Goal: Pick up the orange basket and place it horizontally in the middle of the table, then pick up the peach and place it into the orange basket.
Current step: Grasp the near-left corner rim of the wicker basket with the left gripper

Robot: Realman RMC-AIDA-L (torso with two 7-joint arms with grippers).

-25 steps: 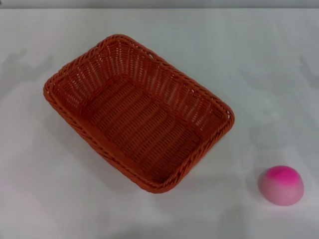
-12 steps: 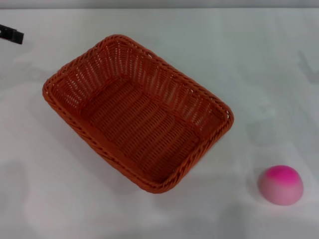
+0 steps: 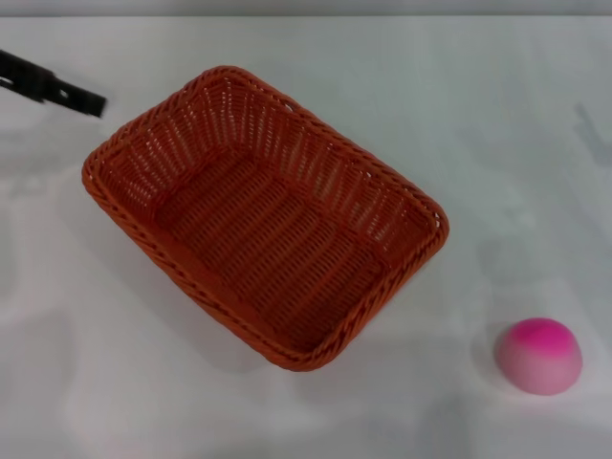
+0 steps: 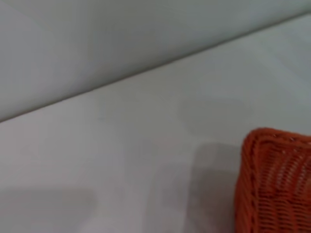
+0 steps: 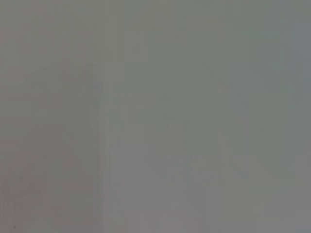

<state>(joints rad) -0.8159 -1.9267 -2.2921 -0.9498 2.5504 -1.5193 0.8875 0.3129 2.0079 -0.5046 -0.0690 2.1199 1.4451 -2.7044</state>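
The orange basket [image 3: 268,234] lies empty on the white table [image 3: 497,134], set diagonally, its long side running from upper left to lower right. One of its corners [image 4: 274,179] shows in the left wrist view. The peach [image 3: 538,356], pink on top and pale below, rests on the table at the lower right, well apart from the basket. My left gripper [image 3: 91,100] reaches in as a dark bar from the left edge, just off the basket's upper-left corner and not touching it. The right gripper is out of view.
The table's far edge [image 3: 306,14] runs along the top of the head view. A grey wall [image 4: 97,39] stands behind the table in the left wrist view. The right wrist view holds only a plain grey surface.
The left gripper has come into the head view from the left edge and moved right, toward the basket's upper-left corner. The basket and the peach have not moved.
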